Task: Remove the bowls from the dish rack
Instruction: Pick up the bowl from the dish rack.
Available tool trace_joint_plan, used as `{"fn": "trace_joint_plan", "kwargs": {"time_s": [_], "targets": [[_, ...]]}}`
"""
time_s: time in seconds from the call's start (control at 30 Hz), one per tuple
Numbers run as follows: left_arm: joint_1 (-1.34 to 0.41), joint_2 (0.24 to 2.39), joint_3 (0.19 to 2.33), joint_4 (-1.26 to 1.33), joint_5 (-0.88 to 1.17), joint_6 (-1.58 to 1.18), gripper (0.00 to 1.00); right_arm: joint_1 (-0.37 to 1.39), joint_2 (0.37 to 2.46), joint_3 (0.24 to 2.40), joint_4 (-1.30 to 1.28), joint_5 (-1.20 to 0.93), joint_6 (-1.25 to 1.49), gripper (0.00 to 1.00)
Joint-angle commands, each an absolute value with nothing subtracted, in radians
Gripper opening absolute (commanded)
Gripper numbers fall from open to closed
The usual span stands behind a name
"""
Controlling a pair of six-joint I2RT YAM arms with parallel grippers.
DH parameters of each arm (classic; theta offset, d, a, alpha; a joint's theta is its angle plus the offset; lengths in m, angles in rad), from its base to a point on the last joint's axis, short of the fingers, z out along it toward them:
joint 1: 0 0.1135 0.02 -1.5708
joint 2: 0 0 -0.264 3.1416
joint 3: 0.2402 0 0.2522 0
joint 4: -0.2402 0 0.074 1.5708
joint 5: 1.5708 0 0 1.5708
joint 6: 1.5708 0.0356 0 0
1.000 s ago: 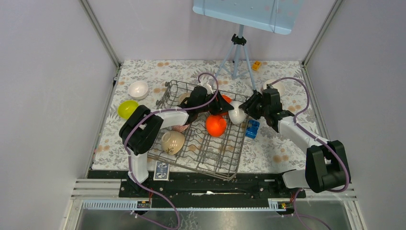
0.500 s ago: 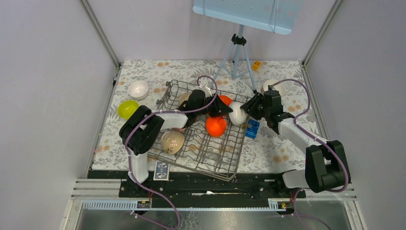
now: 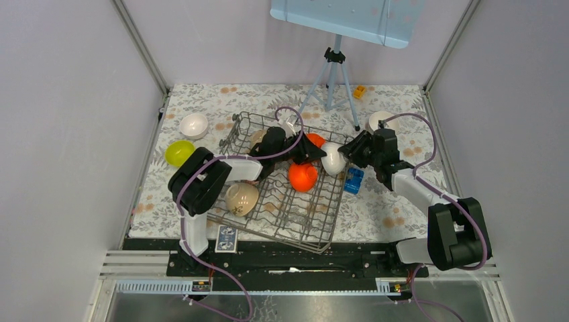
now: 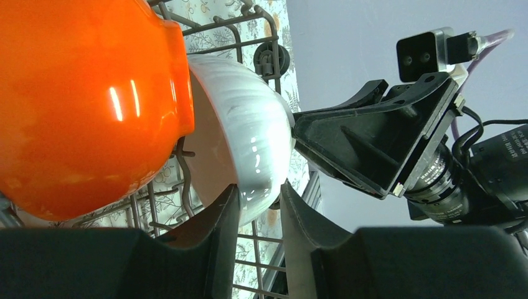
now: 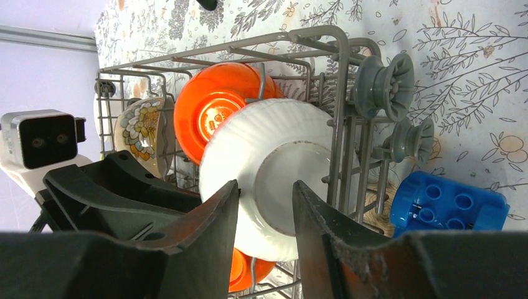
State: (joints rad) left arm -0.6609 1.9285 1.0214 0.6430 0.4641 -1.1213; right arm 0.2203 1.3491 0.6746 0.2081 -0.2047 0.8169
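The grey wire dish rack (image 3: 295, 215) (image 5: 339, 75) lies mid-table. A white bowl (image 3: 333, 159) (image 4: 255, 143) (image 5: 274, 168) stands on edge at its right side. My left gripper (image 3: 314, 153) (image 4: 258, 187) is part open around that bowl's rim, one finger inside and one outside. From the right, my right gripper (image 3: 350, 149) (image 5: 264, 184) stands part open against the bowl's base. An orange bowl (image 3: 302, 176) (image 4: 81, 93) (image 5: 212, 106) sits next to the white one. A beige bowl (image 3: 241, 198) lies at the rack's near left, and a flowered bowl (image 5: 143, 131) stands farther in.
A blue block (image 3: 353, 180) (image 5: 445, 202) lies just outside the rack's right edge. On the cloth are a white bowl (image 3: 194, 125), a lime bowl (image 3: 178, 152) and another white bowl (image 3: 379, 121). A tripod (image 3: 333, 74) stands behind; a card pack (image 3: 226, 238) lies in front.
My left gripper's jaws have narrowed around the white bowl's rim. The right gripper has closed slightly and shifted a little to the right. The white bowl has barely moved.
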Motion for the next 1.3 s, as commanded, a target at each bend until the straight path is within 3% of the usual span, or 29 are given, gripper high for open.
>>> {"fn": "trace_joint_plan", "kwargs": {"time_s": [0.0,0.53,0.7,0.83,0.97,1.03,1.13,1.27], "targets": [[-0.680,1.914,1.040,0.894,0.572,-1.177,0.32,0.230,1.360,0.646,0.224,-0.302,0.841,0.43],[-0.681,1.925,1.042,0.927,0.576,-1.175,0.10,0.226,1.348,0.641,0.233,-0.356,0.848,0.43],[-0.680,1.924,1.046,0.928,0.581,-1.174,0.08,0.225,1.344,0.644,0.235,-0.365,0.845,0.44],[-0.681,1.926,1.042,0.927,0.585,-1.171,0.16,0.225,1.344,0.640,0.237,-0.369,0.845,0.44],[-0.681,1.926,1.038,0.914,0.585,-1.163,0.40,0.225,1.351,0.640,0.240,-0.376,0.844,0.44],[-0.680,1.927,1.039,0.907,0.587,-1.156,0.46,0.224,1.356,0.639,0.246,-0.382,0.848,0.44],[-0.681,1.931,1.043,0.910,0.595,-1.155,0.45,0.225,1.363,0.638,0.261,-0.390,0.857,0.44],[-0.682,1.941,1.045,0.931,0.607,-1.165,0.35,0.225,1.370,0.638,0.271,-0.396,0.865,0.43]]}}
